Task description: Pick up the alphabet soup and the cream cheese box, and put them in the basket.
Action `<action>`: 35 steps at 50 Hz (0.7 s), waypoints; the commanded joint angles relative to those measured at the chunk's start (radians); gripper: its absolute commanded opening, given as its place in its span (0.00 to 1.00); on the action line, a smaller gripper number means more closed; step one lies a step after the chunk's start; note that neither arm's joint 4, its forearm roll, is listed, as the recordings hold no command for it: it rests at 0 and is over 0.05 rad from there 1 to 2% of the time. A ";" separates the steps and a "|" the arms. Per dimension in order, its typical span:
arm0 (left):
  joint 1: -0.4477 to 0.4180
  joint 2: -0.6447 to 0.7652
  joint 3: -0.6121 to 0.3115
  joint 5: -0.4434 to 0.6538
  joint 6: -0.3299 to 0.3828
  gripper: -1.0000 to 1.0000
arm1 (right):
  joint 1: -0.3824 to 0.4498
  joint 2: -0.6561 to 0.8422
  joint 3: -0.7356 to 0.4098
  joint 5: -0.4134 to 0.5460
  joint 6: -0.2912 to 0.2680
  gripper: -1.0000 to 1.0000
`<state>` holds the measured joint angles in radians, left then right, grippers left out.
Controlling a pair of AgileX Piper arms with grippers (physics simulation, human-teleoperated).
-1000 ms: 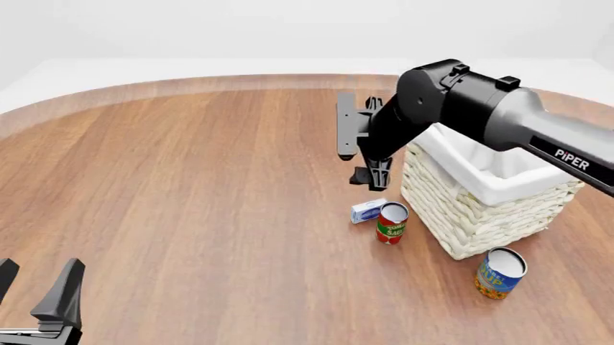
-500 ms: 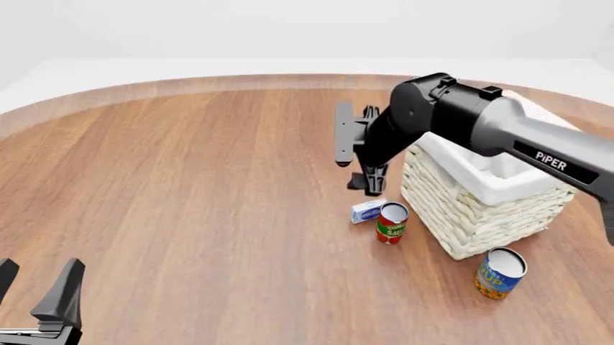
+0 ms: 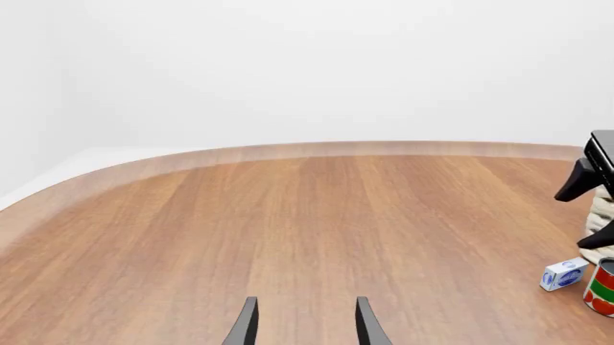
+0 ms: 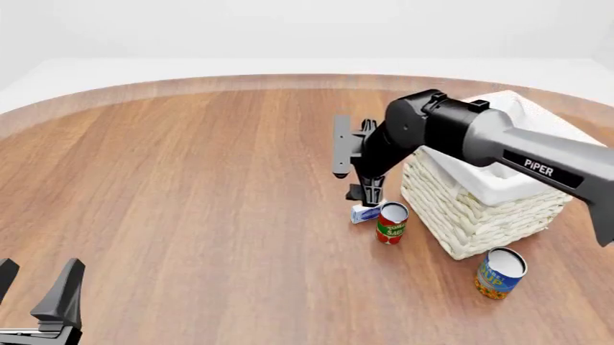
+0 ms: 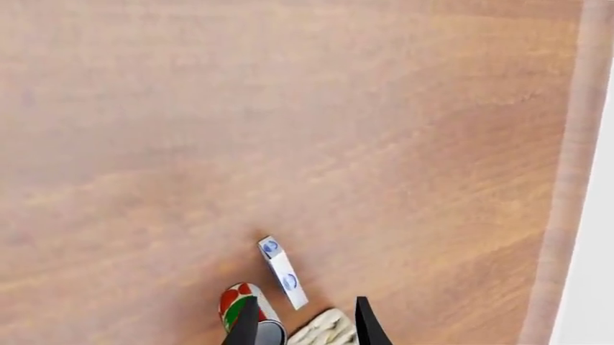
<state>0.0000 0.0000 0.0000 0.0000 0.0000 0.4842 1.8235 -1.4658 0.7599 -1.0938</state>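
- Where wood grain runs broad: table (image 4: 192, 180), bearing all below.
- Basket (image 4: 479, 208), cream wicker with white lining, at far right.
- Right gripper (image 4: 366, 192), fingers parted with nothing between, poised directly above cream cheese box (image 4: 366, 212).
- Left gripper (image 4: 37, 287), spread wide, holding nothing, at near left edge.
- Alphabet soup (image 4: 500, 272), upright, near basket's front corner.
- Red can (image 4: 392, 223), touching or just beside box; cannot tell which.
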 commanded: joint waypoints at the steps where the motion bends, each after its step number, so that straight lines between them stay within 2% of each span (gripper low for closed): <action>1: 0.000 0.000 0.000 0.000 0.000 1.00 | 0.006 -0.002 0.025 -0.018 0.011 1.00; 35: 0.000 0.007 -0.004 -0.002 0.000 1.00 | 0.009 0.009 0.057 -0.045 0.001 1.00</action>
<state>0.0000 0.0034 -0.0019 -0.0008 0.0000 0.4923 1.8241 -1.4147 0.7210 -1.0878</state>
